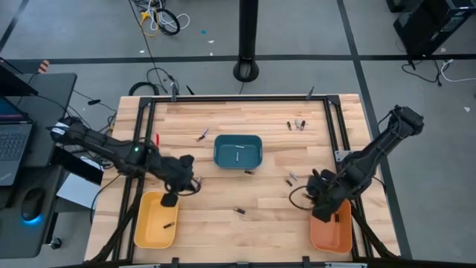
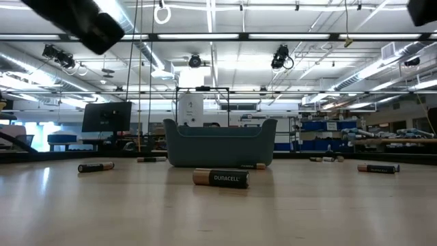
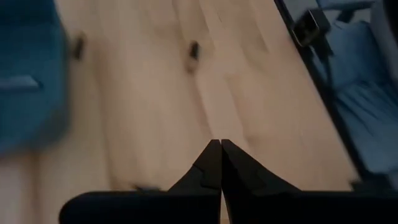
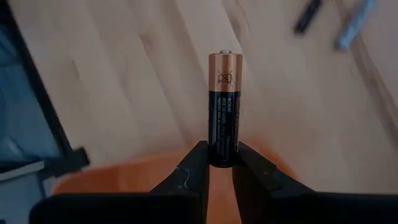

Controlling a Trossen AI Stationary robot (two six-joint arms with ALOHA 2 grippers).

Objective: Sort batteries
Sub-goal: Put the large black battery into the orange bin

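Several batteries lie loose on the wooden table, among them one (image 1: 239, 211) near the front, a pair (image 1: 297, 124) at the far right and a Duracell cell (image 2: 220, 178). One battery (image 1: 169, 224) lies in the yellow tray (image 1: 149, 232) and two (image 1: 238, 155) in the blue tray (image 1: 223, 160). My left gripper (image 1: 169, 199) (image 3: 221, 146) hangs shut with nothing between its fingers over the wood by the yellow tray's far end. My right gripper (image 1: 325, 214) (image 4: 222, 155) is shut on a copper-and-black battery (image 4: 224, 106) over the far rim of the orange tray (image 1: 336, 234). My right gripper pinches the battery's black end (image 4: 222, 152) between its two fingertips. The battery sticks straight out past the fingers, in line with them, its copper end away from the gripper. The fingers slant steeply down from above, and the battery is lifted clear of table and tray.
Black frame rails (image 1: 333, 126) run along the table's left, right and far edges. Cables (image 1: 297, 195) lie beside the right gripper. A laptop desk (image 1: 22, 126) stands off the table's left edge. Bare wood lies between the blue tray and the table's front edge.
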